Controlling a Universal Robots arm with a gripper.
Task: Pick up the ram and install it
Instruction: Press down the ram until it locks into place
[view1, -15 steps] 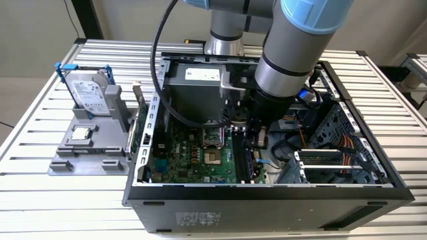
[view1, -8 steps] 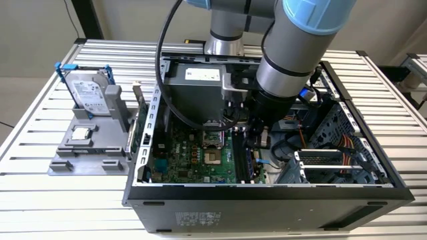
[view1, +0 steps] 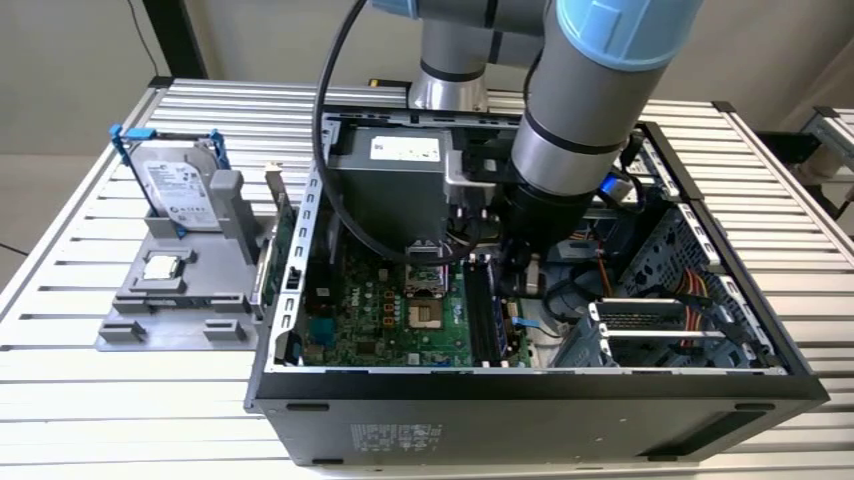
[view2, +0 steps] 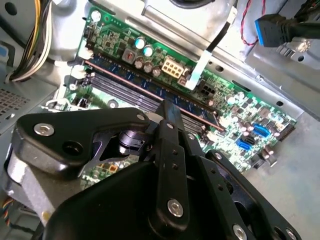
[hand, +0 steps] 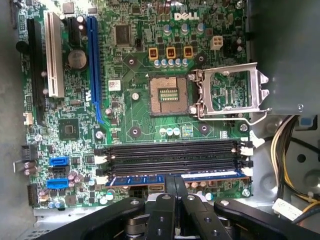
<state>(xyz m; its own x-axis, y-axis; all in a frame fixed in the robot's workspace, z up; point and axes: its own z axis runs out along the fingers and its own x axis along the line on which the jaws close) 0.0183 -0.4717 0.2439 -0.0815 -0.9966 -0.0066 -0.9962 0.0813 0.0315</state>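
**Ram at the slot, fingers closed on its edge**

In the exterior view we see the arm reaching down into the open computer case (view1: 534, 385), its gripper (view1: 514, 285) low over the memory slots at the motherboard's (view1: 387, 310) right side; the hard drive (view1: 180, 185) stands on the grey tray well to the left. In the second wrist view our fingers (view2: 172, 125) are pressed together on the ram (view2: 150, 92), which lies along the slots. In the first wrist view the ram (hand: 175, 178) sits in the slot nearest the gripper (hand: 175, 195), beside three empty black slots (hand: 172, 155). We judge it best to push straight down, keeping the stick level so both ends seat together.
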